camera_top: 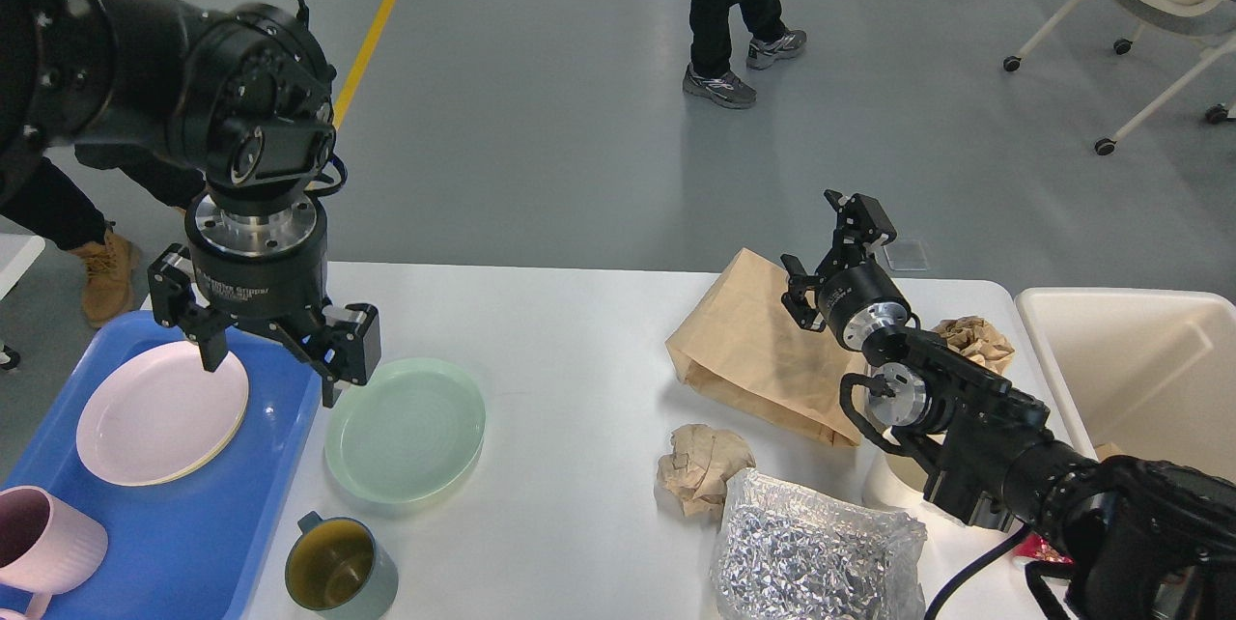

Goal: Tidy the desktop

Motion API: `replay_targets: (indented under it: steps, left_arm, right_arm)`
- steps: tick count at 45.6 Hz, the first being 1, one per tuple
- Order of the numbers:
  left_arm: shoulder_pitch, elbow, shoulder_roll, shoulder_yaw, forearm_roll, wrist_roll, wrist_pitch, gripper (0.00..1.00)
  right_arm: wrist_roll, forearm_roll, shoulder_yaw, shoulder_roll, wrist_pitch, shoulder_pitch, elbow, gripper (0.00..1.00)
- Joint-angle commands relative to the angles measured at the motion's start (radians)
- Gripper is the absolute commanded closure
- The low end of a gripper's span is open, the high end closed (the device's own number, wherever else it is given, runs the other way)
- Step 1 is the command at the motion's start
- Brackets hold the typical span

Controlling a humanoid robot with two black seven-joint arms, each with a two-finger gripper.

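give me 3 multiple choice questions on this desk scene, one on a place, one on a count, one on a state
1. Where does the round pale pink plate lie?
A. in the blue plastic tray
B. in the cream bin
C. on the brown paper bag

2. How many mugs are visible?
A. one
B. two
C. four

3. The left gripper is:
A. shut on a plate
B. open, holding nothing
C. shut on a mug

Key: 1 A, the plate sits inside the tray's rim. 2 B, a pink mug and a grey-green mug. 3 B, its fingers stand spread above the tray's edge with nothing between them.
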Motion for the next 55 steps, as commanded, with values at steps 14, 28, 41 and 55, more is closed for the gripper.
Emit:
replay_targets:
  steps: [14,28,41,55]
  left_arm:
    - [0.247,0.029,-0.021,0.006,0.008,0.003,0.196,0.05]
    - [0.363,0.090,-0.021,0.012,0.008,0.008,0.259,0.05]
    - [0.393,0.090,-0.020,0.017,0.007,0.006,0.182,0.05]
    - [0.460,0.130,-0.018,0.021,0.007,0.011,0.178,0.05]
  right_arm:
    - [0.000,0.000,0.000,0.000,0.000,0.000,0.000,0.00]
    - [0.000,0.000,0.000,0.000,0.000,0.000,0.000,0.00]
    - [0.000,0.000,0.000,0.000,0.000,0.000,0.000,0.00]
    - [0.000,0.000,0.000,0.000,0.000,0.000,0.000,0.00]
